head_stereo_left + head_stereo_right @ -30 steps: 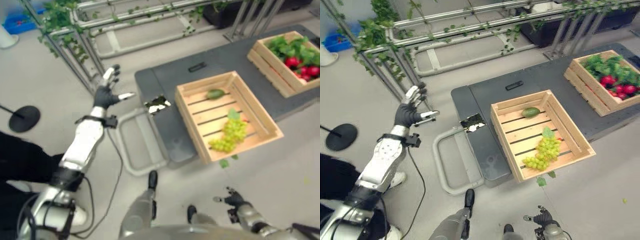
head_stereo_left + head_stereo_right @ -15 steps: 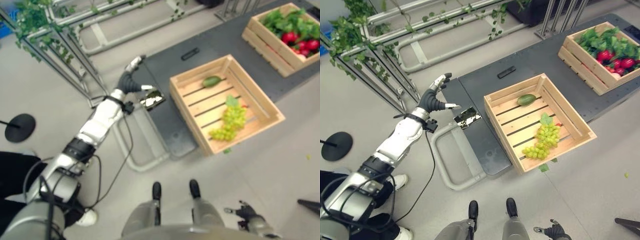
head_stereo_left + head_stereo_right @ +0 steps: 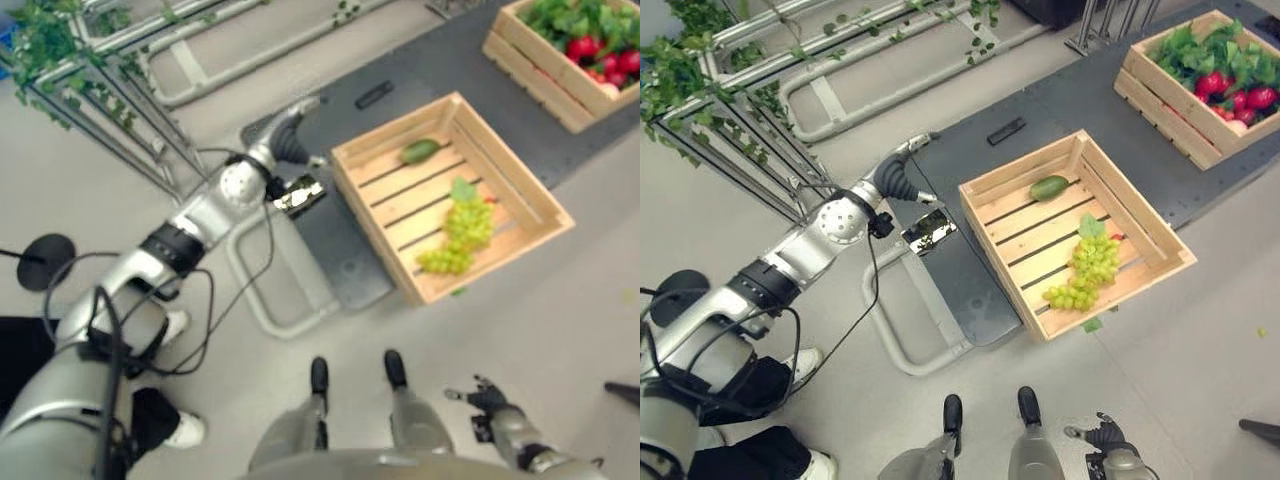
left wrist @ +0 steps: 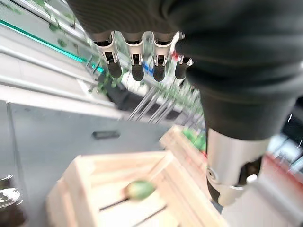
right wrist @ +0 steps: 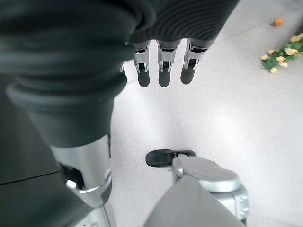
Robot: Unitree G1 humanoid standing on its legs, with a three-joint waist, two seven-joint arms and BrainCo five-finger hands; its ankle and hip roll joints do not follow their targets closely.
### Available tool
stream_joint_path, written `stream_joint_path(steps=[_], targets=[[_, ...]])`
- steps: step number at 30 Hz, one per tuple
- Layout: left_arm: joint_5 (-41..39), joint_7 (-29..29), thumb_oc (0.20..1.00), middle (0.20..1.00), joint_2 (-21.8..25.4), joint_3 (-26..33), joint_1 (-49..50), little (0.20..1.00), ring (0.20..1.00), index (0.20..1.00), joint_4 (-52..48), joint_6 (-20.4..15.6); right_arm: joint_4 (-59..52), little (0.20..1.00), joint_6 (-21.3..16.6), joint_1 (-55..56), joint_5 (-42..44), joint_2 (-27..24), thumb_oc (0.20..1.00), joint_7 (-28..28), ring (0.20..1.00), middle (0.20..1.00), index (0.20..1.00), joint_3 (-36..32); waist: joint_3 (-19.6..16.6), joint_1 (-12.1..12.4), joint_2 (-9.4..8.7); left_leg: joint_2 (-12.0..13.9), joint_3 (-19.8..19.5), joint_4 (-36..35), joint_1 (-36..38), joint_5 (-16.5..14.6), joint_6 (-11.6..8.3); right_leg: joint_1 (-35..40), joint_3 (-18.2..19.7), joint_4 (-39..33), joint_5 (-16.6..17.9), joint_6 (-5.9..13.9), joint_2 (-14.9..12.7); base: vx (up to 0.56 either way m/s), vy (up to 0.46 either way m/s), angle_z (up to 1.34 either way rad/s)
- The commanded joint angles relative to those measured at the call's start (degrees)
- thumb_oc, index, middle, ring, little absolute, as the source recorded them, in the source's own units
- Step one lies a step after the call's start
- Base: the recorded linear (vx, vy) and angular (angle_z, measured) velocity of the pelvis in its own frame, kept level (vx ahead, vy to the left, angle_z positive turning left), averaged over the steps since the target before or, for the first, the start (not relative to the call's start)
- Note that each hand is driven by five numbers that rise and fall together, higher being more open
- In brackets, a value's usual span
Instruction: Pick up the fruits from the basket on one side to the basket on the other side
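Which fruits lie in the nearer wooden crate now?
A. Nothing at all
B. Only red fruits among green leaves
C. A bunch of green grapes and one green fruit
C: the nearer crate holds green grapes and one green fruit.

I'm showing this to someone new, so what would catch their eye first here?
Likely the pale wooden crate on the dark platform, holding a bunch of green grapes and a green avocado-like fruit. Next, the left hand, open, near the crate's far-left corner, and the farther crate of red fruit and leaves.
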Motion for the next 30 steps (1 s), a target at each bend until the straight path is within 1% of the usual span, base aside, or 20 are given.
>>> stream_joint_path(steps=[1,2,3,4,8,13,14,16,19,20,21,24,26,27,28,30], targets=[[5.2,1.9,1.0,1.0,-0.8,0.8,-8.1,1.0,1.0,1.0,3.4,-1.2,-1.5,1.0,-1.4,1.4,1.5,-3.6,1.0,-1.7,1.0,1.0,1.0,-0.3,-1.6,-0.5,2.28,1.0,-0.4,4.3,-4.6,-2.7,-3.53,-3.8,1.8,0.5,-2.3,2.89,0.5,-0.02,0.044,-0.08],[5.9,2.2,1.0,1.0,-0.9,0.5,-8.3,1.0,1.0,1.0,2.8,-1.4,-1.6,1.0,-1.5,1.4,1.7,-3.8,1.0,-1.9,1.0,1.0,1.0,-0.7,-1.4,-0.8,2.79,0.9,-0.2,4.2,-4.6,-2.7,-3.47,-3.9,2.3,0.5,-2.3,2.9,0.5,-0.02,0.069,-0.16],[7.5,2.4,1.0,1.0,-1.5,-0.2,-8.7,1.0,1.0,1.0,2.8,-1.4,-1.7,1.0,-1.6,1.8,1.7,-4.1,1.0,-2.2,1.0,1.0,1.0,-1.2,-1.2,-1.5,3.71,0.8,0.3,4.1,-4.5,-2.7,-3.4,-4.1,2.7,0.4,-2.2,2.93,0.5,-0.01,0.055,-0.2],[7.5,2.4,1.0,1.0,-1.5,-0.2,-8.8,1.0,1.0,1.0,2.8,-1.4,-1.8,1.0,-1.6,1.9,1.7,-4.1,1.0,-2.2,1.0,1.0,1.0,-1.2,-1.2,-1.4,3.72,0.8,0.3,4.1,-4.5,-2.7,-3.4,-4.1,2.8,0.4,-2.2,2.94,0.5,0.0,0.051,-0.18],[11.7,3.2,1.0,1.0,-2.0,-1.6,-9.8,1.0,1.0,1.0,2.1,-1.5,-1.3,1.0,-1.7,2.2,1.6,-5.1,1.0,-2.9,1.0,1.0,1.0,-2.3,-0.7,-2.3,5.67,0.4,0.9,4.0,-4.3,-3.0,-3.16,-4.3,3.7,0.4,-2.3,3.14,0.3,0.0,0.045,-0.2],[20.3,5.0,1.0,1.0,-1.7,-4.5,-11.4,1.0,1.0,1.0,2.2,-1.2,-1.7,1.0,-2.3,1.2,1.3,-7.3,1.0,-3.9,1.0,1.0,1.0,-3.4,0.2,-3.6,7.75,-0.1,2.1,4.2,-3.8,-3.7,-2.85,-4.6,5.3,0.4,-2.1,3.3,0.2,0.0,0.055,-0.22],[20.9,4.9,1.0,1.0,-2.0,-4.7,-11.4,1.0,1.0,1.0,2.4,-1.3,-1.5,1.0,-2.3,0.7,1.2,-7.9,1.0,-4.1,1.0,1.0,1.0,-3.5,0.3,-3.7,8.22,-0.1,2.4,4.4,-3.7,-4.0,-2.79,-4.6,5.6,0.4,-2.1,3.35,0.2,0.01,0.061,-0.24],[24.1,5.6,1.0,1.0,-2.0,-5.9,-12.2,1.0,1.0,1.0,2.4,-1.3,-1.6,1.0,-2.4,0.0,1.0,-8.7,1.0,-4.4,1.0,1.0,1.0,-3.4,0.8,-4.4,8.89,-0.4,3.0,5.1,-3.5,-4.7,-2.65,-4.8,6.5,0.4,-2.0,3.42,0.1,0.01,0.065,-0.3],[26.9,5.9,1.0,1.0,-2.7,-7.3,-12.9,1.0,1.0,1.0,3.2,-1.4,-1.4,1.0,-2.6,-0.5,1.1,-9.6,1.0,-5.0,1.0,1.0,1.0,-3.9,1.4,-5.4,9.69,-0.8,4.0,6.2,-3.5,-5.5,-2.41,-5.0,8.1,0.5,-1.8,3.44,0.2,0.0,0.042,-0.3],[26.9,5.9,1.0,1.0,-2.7,-7.3,-12.9,1.0,1.0,1.0,3.2,-1.4,-1.4,1.0,-2.6,-0.5,1.1,-9.6,1.0,-5.0,1.0,1.0,1.0,-3.9,1.4,-5.3,9.69,-0.8,4.0,6.3,-3.5,-5.5,-2.41,-5.0,8.1,0.5,-1.8,3.45,0.2,0.0,0.053,-0.3],[28.9,6.0,1.0,1.0,-3.6,-8.3,-13.5,1.0,1.0,1.0,3.3,-1.4,-1.7,1.0,-2.9,-0.5,1.3,-9.8,1.0,-5.4,1.0,1.0,1.0,-4.3,1.8,-6.4,10.17,-1.0,5.0,6.9,-3.6,-6.2,-2.23,-5.3,9.2,0.6,-1.6,3.5,0.2,0.01,0.051,-0.3],[31.1,5.8,1.0,1.0,-5.7,-9.8,-14.7,1.0,1.0,1.0,4.5,-1.4,-2.0,1.0,-3.0,-0.5,1.7,-10.1,1.0,-6.0,1.0,1.0,1.0,-5.0,2.1,-8.0,11.03,-1.2,6.4,7.8,-3.7,-7.1,-1.97,-5.9,10.9,0.7,-1.3,3.72,0.2,0.04,0.075,-0.34],[31.3,5.8,1.0,1.0,-6.3,-10.1,-15.2,1.0,1.0,1.0,4.8,-1.6,-2.0,1.0,-3.1,-0.4,1.8,-10.1,1.0,-6.3,1.0,1.0,1.0,-5.2,2.2,-8.3,11.32,-1.2,6.9,8.3,-3.8,-7.6,-1.82,-6.1,11.7,0.8,-1.2,3.81,0.2,0.04,0.08,-0.51],[33.1,5.9,1.0,1.0,-7.9,-11.1,-15.6,1.0,1.0,1.0,6.3,-1.5,-2.3,1.0,-3.5,0.4,2.2,-10.0,1.0,-6.8,1.0,1.0,1.0,-6.0,2.6,-10.1,12.02,-1.4,8.3,9.0,-3.9,-8.4,-1.55,-6.7,13.4,1.0,-0.9,3.98,0.2,0.05,0.083,-0.48],[33.1,6.0,1.0,1.0,-8.0,-11.1,-15.6,1.0,1.0,1.0,6.4,-1.6,-2.4,1.0,-3.5,0.5,2.2,-10.0,1.0,-6.8,1.0,1.0,1.0,-6.1,2.6,-10.0,12.02,-1.3,8.4,9.1,-3.9,-8.5,-1.53,-6.7,13.5,1.0,-0.9,4.0,0.2,0.06,0.1,-0.55],[34.3,5.6,1.0,1.0,-9.6,-12.2,-15.6,1.0,1.0,1.0,7.8,-1.7,-1.8,1.0,-3.5,0.9,2.6,-10.0,1.0,-7.3,1.0,1.0,1.0,-6.7,2.9,-11.0,12.54,-1.4,9.4,9.6,-4.1,-8.8,-1.46,-7.1,14.3,1.0,-0.8,4.2,0.1,0.03,0.042,-0.57]])
